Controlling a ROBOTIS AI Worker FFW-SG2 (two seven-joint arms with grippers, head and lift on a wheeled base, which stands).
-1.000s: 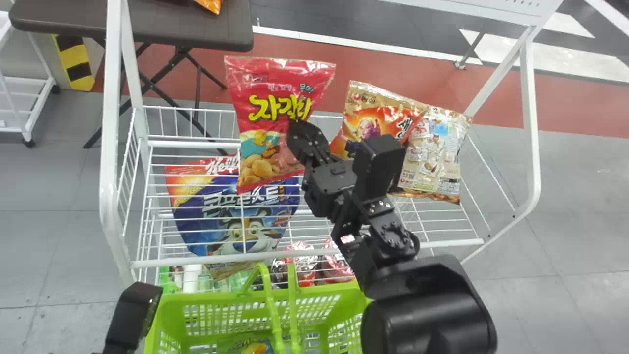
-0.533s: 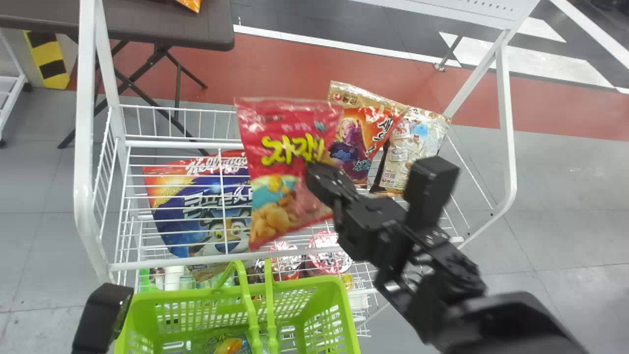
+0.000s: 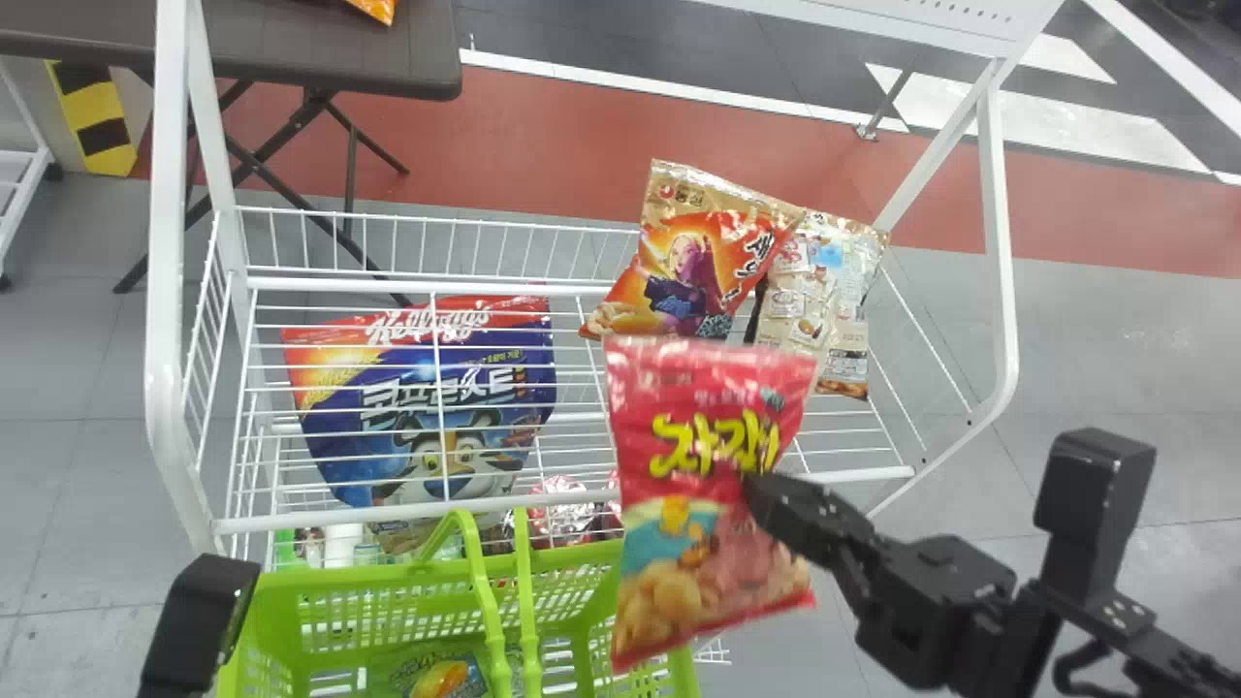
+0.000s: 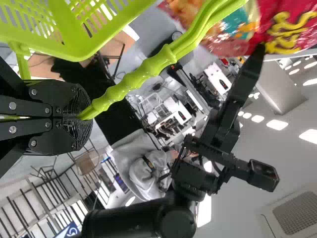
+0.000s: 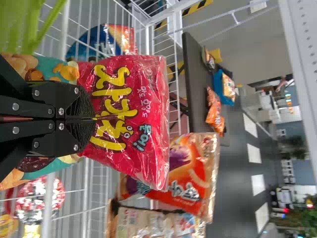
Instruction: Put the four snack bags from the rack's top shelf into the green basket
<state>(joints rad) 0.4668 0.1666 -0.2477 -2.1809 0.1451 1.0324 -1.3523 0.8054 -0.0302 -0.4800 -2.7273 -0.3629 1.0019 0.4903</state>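
While your left gripper (image 4: 83,117) is clamped on the raised handles (image 4: 148,72) of the green basket (image 3: 388,575), your right gripper (image 5: 93,119) has its fingers closed on the red snack bag (image 3: 679,399), pinching it near its right side. The relation to watch is sideways: in the head view the gripping hand sits to the right of the basket, and the bag hangs across the basket's right end, its left half over that end and its other half out past it. So the next move should be leftward, then down, until the whole bag is inside the walls. Its long axis runs roughly up and down, top edge uppermost, so it presents its lower end to the opening (keeping that end down would probably help). I judge that it could snag on the right rim or fold against the handles if you let go too soon. The right arm is the one for this; the left one need only steady the basket. One bag (image 3: 451,681) lies in the basket, and the orange bag (image 3: 684,262) and the pale bag (image 3: 819,291) wait on the top shelf (image 3: 368,515), so two more pickups should follow.
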